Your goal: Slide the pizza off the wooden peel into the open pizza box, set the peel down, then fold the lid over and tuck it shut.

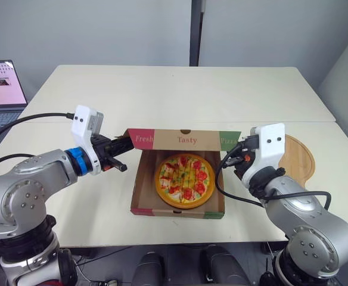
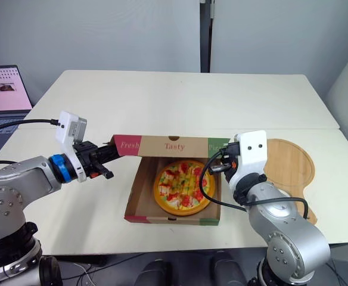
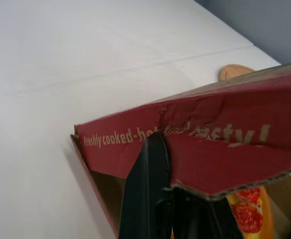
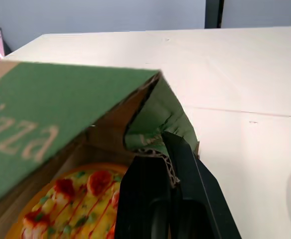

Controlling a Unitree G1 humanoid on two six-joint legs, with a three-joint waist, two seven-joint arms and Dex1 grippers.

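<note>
Your left gripper (image 1: 121, 145) is pinched tight on the red flap (image 3: 195, 149) at one end of the lid (image 1: 186, 139), and your right gripper (image 4: 164, 159) is pinched tight on the green flap (image 4: 158, 117) at the other end. The lid hangs half way over, stretched between your two grippers. The pizza (image 1: 185, 179) is already in the box (image 1: 143, 190), just below and between your grippers. The peel (image 1: 298, 156) is lying flat on the table (image 1: 180, 89), out past your right gripper on its far side from the box. So I think only the closing is left. Be careful here. The cardboard looks bent and crumpled where each gripper squeezes it, so a hard pull could rip a flap. If one gripper goes down faster than the other, the lid could twist and miss the box walls. Nothing holds the box down, so a tug could slide it or lift it off the table. The flaps could also drop onto the pizza and squash the toppings if they do not go inside the walls. And your fingers could get stuck under the lid if you let go too late.
</note>
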